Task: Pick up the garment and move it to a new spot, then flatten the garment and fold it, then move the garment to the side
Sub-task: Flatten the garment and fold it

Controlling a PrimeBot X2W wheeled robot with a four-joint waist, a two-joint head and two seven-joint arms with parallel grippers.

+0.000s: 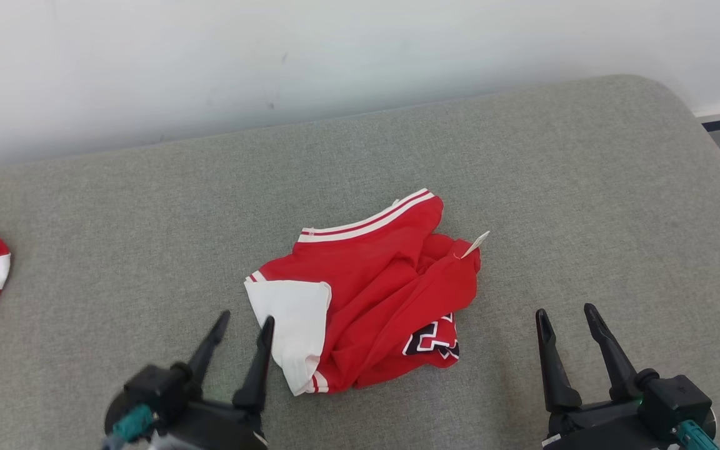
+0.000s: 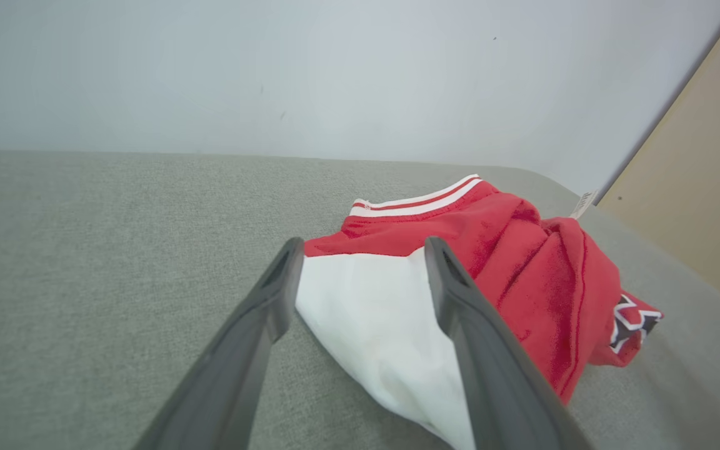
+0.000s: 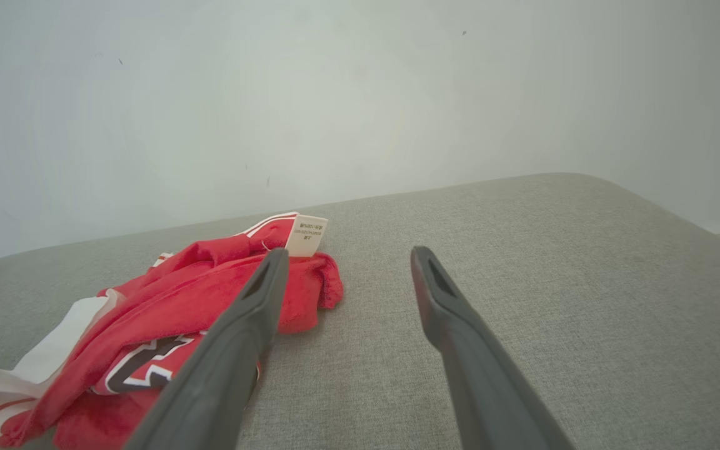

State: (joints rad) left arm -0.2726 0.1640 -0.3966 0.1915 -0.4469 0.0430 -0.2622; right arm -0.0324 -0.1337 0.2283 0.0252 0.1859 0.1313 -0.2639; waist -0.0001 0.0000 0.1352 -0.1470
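On the grey cushion (image 1: 147, 250), the red garment (image 1: 372, 294) lies crumpled between the left gripper (image 1: 247, 317) and right gripper (image 1: 565, 310), both with fingers apart. Grabbing only one edge risks bunching it tighter.

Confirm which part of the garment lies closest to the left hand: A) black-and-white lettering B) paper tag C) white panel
C: the white panel of the garment lies right at the fingertips of the open left hand, while the tag and lettering sit on the side toward the right hand.
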